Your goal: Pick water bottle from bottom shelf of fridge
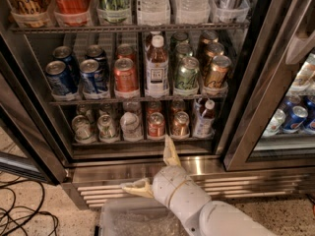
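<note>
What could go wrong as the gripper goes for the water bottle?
1. The open gripper sits low before the fridge base, its upper finger under the red can, not the water bottle; it may grab the can.
2. That can and a silver can flank the bottle closely, so fingers may knock them.

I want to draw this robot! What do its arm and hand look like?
The arm is white, chubby and rounded, with a thin yellowish ring near the wrist. The hand, down by the shiny base of the fridge, has two pale tan, pointy fingers.
</note>
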### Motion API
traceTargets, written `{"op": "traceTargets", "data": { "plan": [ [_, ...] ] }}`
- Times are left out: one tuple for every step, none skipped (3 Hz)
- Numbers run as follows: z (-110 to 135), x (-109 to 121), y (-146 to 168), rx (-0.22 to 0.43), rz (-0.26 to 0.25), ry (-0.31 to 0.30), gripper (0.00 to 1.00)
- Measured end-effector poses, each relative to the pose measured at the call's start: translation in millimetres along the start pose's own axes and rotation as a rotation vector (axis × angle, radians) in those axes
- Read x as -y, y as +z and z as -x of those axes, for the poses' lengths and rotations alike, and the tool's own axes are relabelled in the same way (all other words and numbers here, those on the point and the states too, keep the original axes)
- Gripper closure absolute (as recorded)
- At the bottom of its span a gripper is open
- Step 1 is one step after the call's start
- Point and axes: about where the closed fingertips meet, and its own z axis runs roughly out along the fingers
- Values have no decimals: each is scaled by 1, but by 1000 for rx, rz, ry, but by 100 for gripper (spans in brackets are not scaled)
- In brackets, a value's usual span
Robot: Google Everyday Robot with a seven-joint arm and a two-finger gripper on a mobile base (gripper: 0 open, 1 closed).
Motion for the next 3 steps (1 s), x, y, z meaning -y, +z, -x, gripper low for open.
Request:
{"op": "traceTargets", "data": {
  "plan": [
    [2, -7, 13, 53, -23, 5, 0],
    [15, -13, 24, 105, -66, -21, 0],
    [14, -8, 25, 102, -85, -21, 0]
  ]
}}
